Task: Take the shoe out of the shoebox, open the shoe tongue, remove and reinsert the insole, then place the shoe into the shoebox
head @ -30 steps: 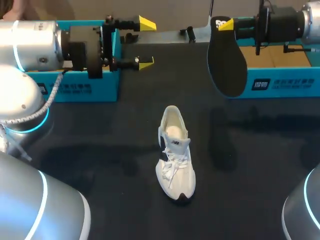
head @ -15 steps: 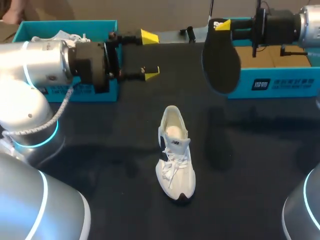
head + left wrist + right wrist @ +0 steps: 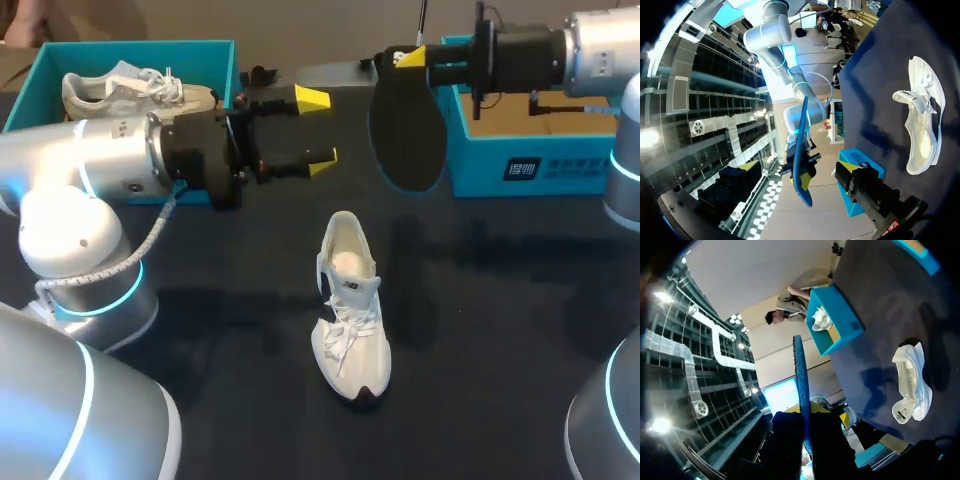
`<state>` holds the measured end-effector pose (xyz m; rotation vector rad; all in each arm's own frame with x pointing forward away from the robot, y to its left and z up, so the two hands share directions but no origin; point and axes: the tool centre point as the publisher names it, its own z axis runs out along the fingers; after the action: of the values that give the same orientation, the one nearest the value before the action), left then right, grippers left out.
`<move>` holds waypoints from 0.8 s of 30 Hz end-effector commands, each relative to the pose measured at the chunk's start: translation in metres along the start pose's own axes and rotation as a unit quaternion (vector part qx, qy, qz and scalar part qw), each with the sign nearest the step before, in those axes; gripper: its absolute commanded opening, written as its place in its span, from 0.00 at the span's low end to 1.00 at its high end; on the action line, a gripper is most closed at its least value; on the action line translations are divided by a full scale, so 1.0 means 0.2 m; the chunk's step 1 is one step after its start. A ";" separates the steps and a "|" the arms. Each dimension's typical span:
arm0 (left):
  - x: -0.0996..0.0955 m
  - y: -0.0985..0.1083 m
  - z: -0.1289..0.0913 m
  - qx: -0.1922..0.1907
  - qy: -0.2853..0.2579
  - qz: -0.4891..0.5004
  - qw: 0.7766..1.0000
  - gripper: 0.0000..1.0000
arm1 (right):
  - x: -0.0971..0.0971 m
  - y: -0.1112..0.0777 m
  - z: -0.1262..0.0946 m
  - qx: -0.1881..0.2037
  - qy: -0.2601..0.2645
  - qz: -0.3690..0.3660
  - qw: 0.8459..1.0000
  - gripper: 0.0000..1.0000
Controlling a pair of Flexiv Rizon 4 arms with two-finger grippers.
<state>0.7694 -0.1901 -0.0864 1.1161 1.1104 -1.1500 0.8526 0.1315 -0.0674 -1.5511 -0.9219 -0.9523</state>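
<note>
Shoe stands on the dark table, laces loose, well below and between my two pincers. My right pincer pinches the top end of the black insole, which hangs down from it. In that wrist's view the insole shows edge-on and the yellow tips show plainly on both sides of it. Just behind this pincer sits a blue shoebox. My left pincer is spread and holds nothing, beside the insole. Behind its arm a second blue box holds another shoe, only partly visible.
</note>
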 end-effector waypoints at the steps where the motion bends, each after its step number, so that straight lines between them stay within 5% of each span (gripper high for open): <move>1: 0.01 0.01 0.06 0.004 -0.007 0.002 1.000 1.00 | 0.00 0.02 0.07 0.005 0.001 0.001 1.000 0.00; 17: 0.02 0.02 0.21 0.026 -0.017 0.005 1.000 0.98 | -0.06 0.00 0.26 0.047 -0.018 0.031 0.998 0.00; 21: 0.04 0.04 0.22 0.026 -0.016 0.006 1.000 0.69 | -0.06 0.00 0.28 0.048 -0.018 0.030 0.998 0.00; 24: 0.06 0.05 0.23 0.018 -0.016 0.003 1.000 0.58 | -0.06 0.00 0.28 0.048 -0.018 0.029 0.998 0.00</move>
<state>0.7811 -0.2302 -0.0888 1.1309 1.0685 -1.1866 0.8527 0.1836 -0.0850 -1.5084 -0.9299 -0.8302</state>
